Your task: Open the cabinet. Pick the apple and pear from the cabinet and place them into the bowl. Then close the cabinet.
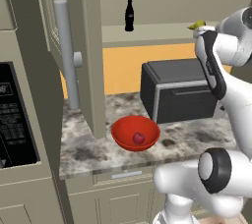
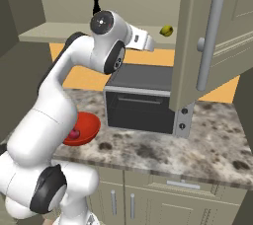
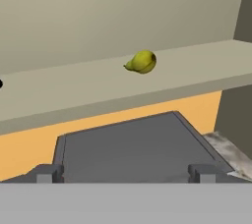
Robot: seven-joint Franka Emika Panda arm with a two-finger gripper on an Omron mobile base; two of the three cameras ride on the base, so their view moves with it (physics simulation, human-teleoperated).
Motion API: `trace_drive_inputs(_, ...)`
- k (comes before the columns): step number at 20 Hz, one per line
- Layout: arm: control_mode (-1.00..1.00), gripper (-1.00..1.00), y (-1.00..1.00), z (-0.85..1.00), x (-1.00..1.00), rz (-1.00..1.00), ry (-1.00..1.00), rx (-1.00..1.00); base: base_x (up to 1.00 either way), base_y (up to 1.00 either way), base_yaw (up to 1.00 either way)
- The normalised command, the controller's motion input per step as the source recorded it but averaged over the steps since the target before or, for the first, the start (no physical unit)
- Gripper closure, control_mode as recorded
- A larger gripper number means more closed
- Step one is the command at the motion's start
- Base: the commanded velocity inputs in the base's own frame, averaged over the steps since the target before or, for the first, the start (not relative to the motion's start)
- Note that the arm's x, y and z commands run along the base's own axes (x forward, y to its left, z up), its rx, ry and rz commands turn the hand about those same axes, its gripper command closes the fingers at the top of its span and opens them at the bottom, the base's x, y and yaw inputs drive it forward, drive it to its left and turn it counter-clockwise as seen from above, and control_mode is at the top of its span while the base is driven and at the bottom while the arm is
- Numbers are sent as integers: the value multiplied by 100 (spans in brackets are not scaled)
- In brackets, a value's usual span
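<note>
Red, glossy and shallow, the round bowl sits on the speckled stone counter, with the small dark-red apple already inside it. Behind it stands a dark grey box-shaped oven. Above this the fingers are fully spread and hold nothing. Farther away, the small yellow-green pear lies on the shelf of the open grey-beige cabinet. A careless approach could push the pear and make it roll away.
</note>
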Motion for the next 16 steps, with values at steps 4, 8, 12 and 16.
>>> trace_drive_inputs(4, -100, -100, -31, 4, 52, 0, 0, 0, 0, 0, 0)
trace_drive_inputs(8, -100, -100, -34, 4, 43, 0, 0, 0, 0, 0, 0)
trace_drive_inputs(12, -100, -100, -33, 1, 51, 0, 0, 0, 0, 0, 0)
trace_drive_inputs(16, -100, -100, -30, 0, 53, 0, 0, 0, 0, 0, 0)
